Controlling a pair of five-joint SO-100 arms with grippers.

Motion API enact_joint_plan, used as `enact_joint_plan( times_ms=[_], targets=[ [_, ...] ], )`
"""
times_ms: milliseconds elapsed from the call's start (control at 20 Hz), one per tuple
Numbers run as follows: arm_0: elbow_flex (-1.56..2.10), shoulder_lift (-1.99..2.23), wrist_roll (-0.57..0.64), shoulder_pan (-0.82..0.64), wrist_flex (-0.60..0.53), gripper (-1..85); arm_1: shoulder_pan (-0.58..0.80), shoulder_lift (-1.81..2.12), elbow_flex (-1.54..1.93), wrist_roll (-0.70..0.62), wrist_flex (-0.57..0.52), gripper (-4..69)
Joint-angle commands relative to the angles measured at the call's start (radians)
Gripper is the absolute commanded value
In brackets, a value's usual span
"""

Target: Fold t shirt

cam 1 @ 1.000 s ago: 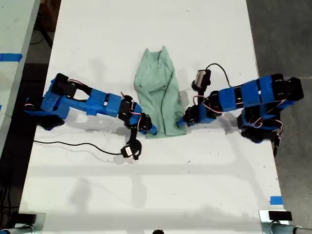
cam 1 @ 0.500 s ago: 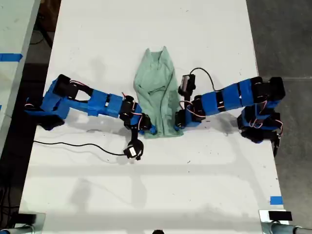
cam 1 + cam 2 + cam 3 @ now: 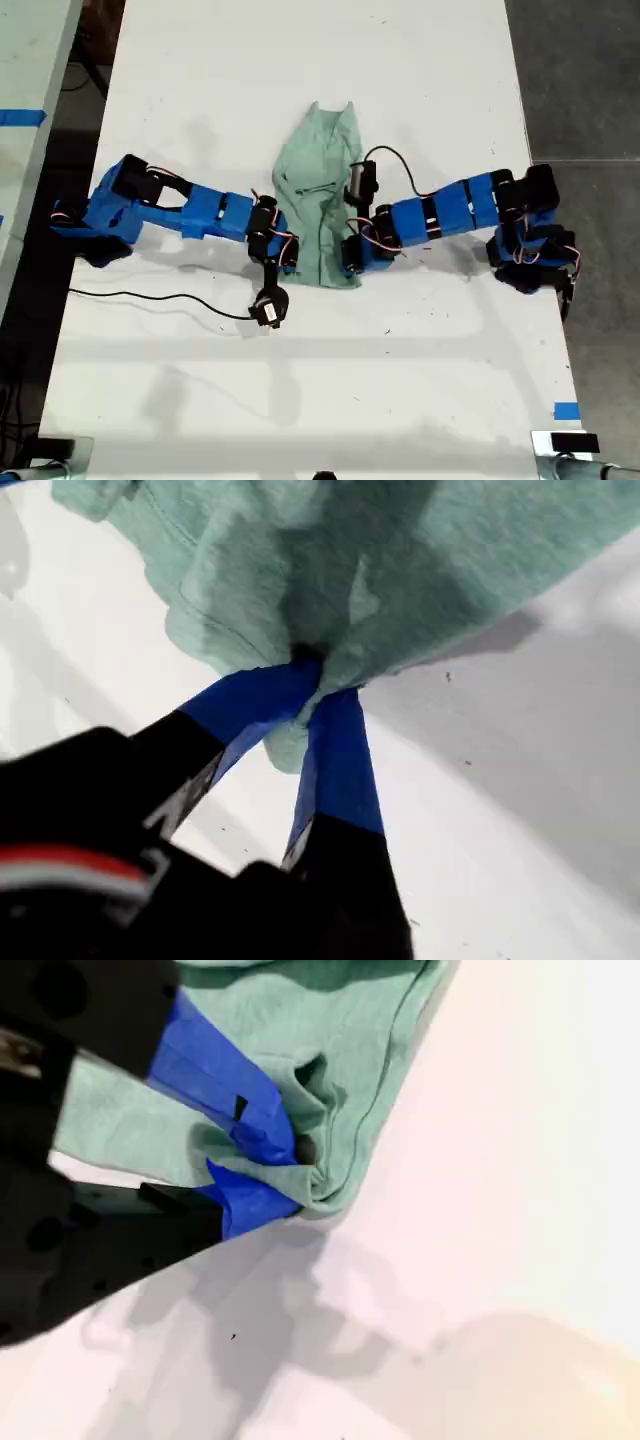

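- Pale mint-green jersey, soft and wrinkled: the t shirt [image 3: 322, 195] lies bunched in a narrow strip at the middle of the white table [image 3: 300, 400], between my two blue arms.
- My first gripper [image 3: 315, 685] is clamped on a bunched corner of the cloth, its blue-taped jaws meeting with fabric pinched between them.
- My second gripper [image 3: 290, 1165] is likewise closed on a folded edge of the shirt, a hem seam running just beside the pinch.
- From the wrist views alone I cannot say with confidence which arm in the exterior view is which; both reach in to the shirt's near end, one from each side.
- I judge the cloth light and limp. It will drape and slide on the smooth table, not hold a crease by itself.
- Best holds are hems and corners, where doubled layers give the jaws something to bite.
- Risk: a thin pinch may slip out, or drag the whole shirt along.
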Motion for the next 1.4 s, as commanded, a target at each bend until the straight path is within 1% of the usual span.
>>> enact_joint_plan(
  times_ms=[0,50,200,350,400,500,600,650,700,750,800,850,950,1050,1150,1200,1250,1300,1350],
  targets=[
    [-0.023,0.137,0.017,-0.052,0.017,-0.2,0.064,0.043,-0.192,-0.041,0.163,0.1],
    [-0.028,0.163,0.04,-0.101,0.034,-0.2,0.11,0.066,-0.239,-0.069,0.207,0.1],
    [-0.032,0.272,0.1,-0.273,0.067,-0.2,0.278,0.137,-0.345,-0.156,0.285,0.1],
    [-0.069,0.33,0.144,-0.459,0.051,-0.2,0.462,0.192,-0.359,-0.209,0.276,0.1],
    [-0.086,0.328,0.153,-0.514,0.034,-0.2,0.517,0.201,-0.359,-0.215,0.273,0.1],
    [-0.104,0.318,0.175,-0.598,-0.046,-0.2,0.621,0.213,-0.359,-0.239,0.249,0.1],
    [-0.126,0.298,0.202,-0.66,-0.164,1.2,0.73,0.215,-0.359,-0.278,0.184,0.1],
    [-0.158,0.268,0.201,-0.689,-0.196,3.8,0.782,0.215,-0.359,-0.298,0.149,0.4],
    [-0.179,0.245,0.213,-0.712,-0.245,6.5,0.828,0.213,-0.367,-0.341,0.103,2.3],
    [-0.179,0.236,0.235,-0.727,-0.301,8.7,0.862,0.209,-0.387,-0.4,0.066,12.2],
    [-0.181,0.235,0.236,-0.742,-0.327,9.5,0.894,0.207,-0.413,-0.428,0.061,21.8],
    [-0.183,0.235,0.242,-0.761,-0.337,10.1,0.925,0.207,-0.431,-0.443,0.069,22.5],
    [-0.184,0.261,0.249,-0.798,-0.328,9.7,0.973,0.206,-0.46,-0.476,0.121,25.8],
    [-0.184,0.305,0.267,-0.828,-0.31,8.1,1.009,0.21,-0.463,-0.476,0.187,26.2],
    [-0.181,0.35,0.272,-0.868,-0.256,7.9,1.025,0.23,-0.463,-0.483,0.249,27.5],
    [-0.181,0.367,0.285,-0.887,-0.232,7.5,1.025,0.249,-0.459,-0.483,0.276,26.1],
    [-0.181,0.376,0.304,-0.9,-0.213,6.3,1.022,0.279,-0.439,-0.476,0.288,20.3],
    [-0.181,0.374,0.331,-0.907,-0.209,5.8,1.008,0.31,-0.417,-0.463,0.293,16.3],
    [-0.181,0.362,0.353,-0.905,-0.21,6.8,0.986,0.33,-0.408,-0.459,0.293,14.2]
  ],
)
